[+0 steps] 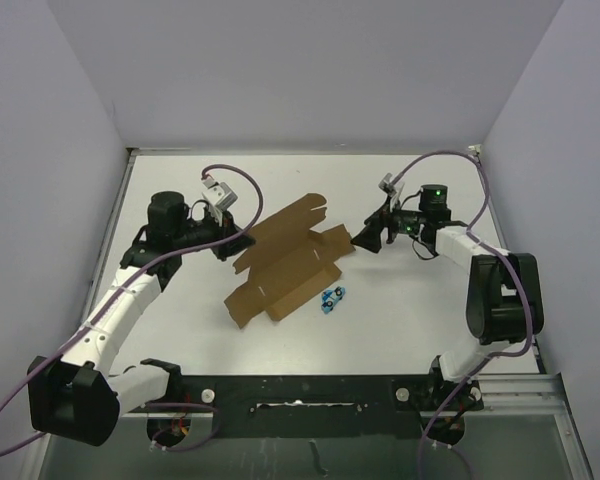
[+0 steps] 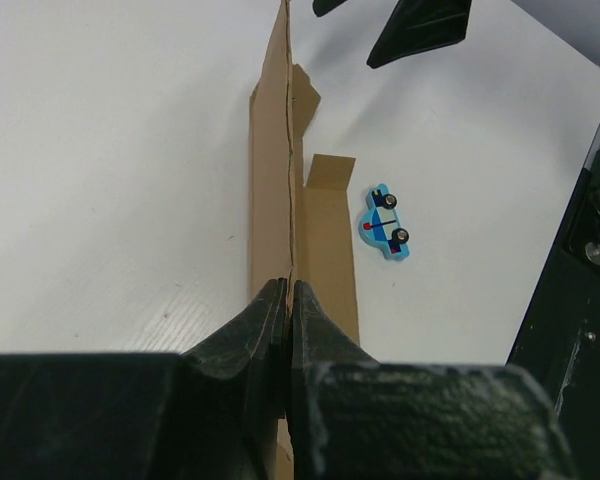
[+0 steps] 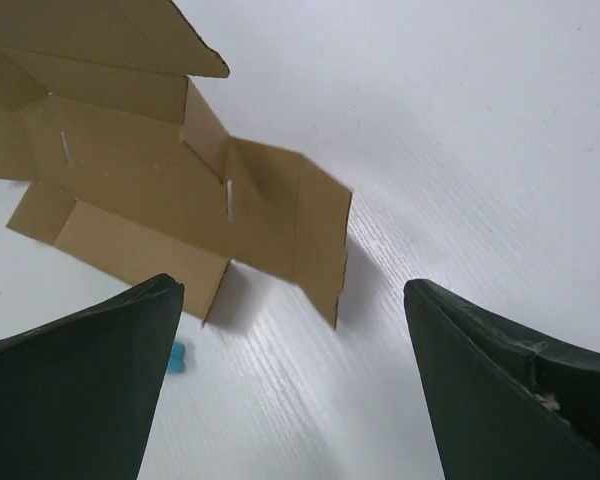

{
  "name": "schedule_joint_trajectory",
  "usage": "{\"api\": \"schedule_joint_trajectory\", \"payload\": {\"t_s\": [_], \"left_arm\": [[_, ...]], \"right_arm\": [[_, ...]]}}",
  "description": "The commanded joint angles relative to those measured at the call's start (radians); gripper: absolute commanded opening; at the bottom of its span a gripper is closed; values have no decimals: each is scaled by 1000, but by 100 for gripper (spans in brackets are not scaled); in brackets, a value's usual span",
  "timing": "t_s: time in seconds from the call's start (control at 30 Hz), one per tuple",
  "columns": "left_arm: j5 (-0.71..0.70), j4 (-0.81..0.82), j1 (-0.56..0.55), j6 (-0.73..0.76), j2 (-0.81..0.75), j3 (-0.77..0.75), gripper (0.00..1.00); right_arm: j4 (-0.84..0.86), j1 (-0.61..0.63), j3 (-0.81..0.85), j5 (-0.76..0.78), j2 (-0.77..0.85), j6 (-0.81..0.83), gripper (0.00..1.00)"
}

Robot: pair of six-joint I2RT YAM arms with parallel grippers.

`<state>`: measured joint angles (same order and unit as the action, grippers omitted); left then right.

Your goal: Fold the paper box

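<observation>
The paper box (image 1: 285,262) is a brown die-cut sheet, partly unfolded, lying in the middle of the white table with flaps raised. My left gripper (image 1: 242,238) is shut on its left edge. In the left wrist view the cardboard (image 2: 278,190) runs edge-on out from between the closed jaws (image 2: 288,292). My right gripper (image 1: 365,238) stands open just right of the sheet's right flap, not touching it. In the right wrist view the box (image 3: 140,180) lies ahead of the wide-spread fingers (image 3: 80,380), with bare table under the gripper (image 3: 292,290).
A small blue toy car (image 1: 332,297) lies on the table just near of the box, also visible as the car (image 2: 384,222) in the left wrist view. Grey walls enclose the table on three sides. A black rail (image 1: 310,390) runs along the near edge.
</observation>
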<state>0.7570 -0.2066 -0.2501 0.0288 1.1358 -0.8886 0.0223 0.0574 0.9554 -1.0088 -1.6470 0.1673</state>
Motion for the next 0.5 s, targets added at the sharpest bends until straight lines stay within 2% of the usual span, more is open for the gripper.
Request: {"api": "schedule_joint_trajectory", "payload": {"t_s": [0.0,0.17,0.33,0.47], "left_arm": [[23,7,-16,46,1,-32,0],[27,16,-18,41,-4,-28,0],[29,20,-17,39,-7,-27,0],[39,27,-18,32,-4,-30,0]], "right_arm": [[-4,40,21,13,-33,122,98],[-93,96,71,81,-69,181,97],[-178,104,138,152,-121,193,85],[-192,129,175,191,-155,219,80]]}}
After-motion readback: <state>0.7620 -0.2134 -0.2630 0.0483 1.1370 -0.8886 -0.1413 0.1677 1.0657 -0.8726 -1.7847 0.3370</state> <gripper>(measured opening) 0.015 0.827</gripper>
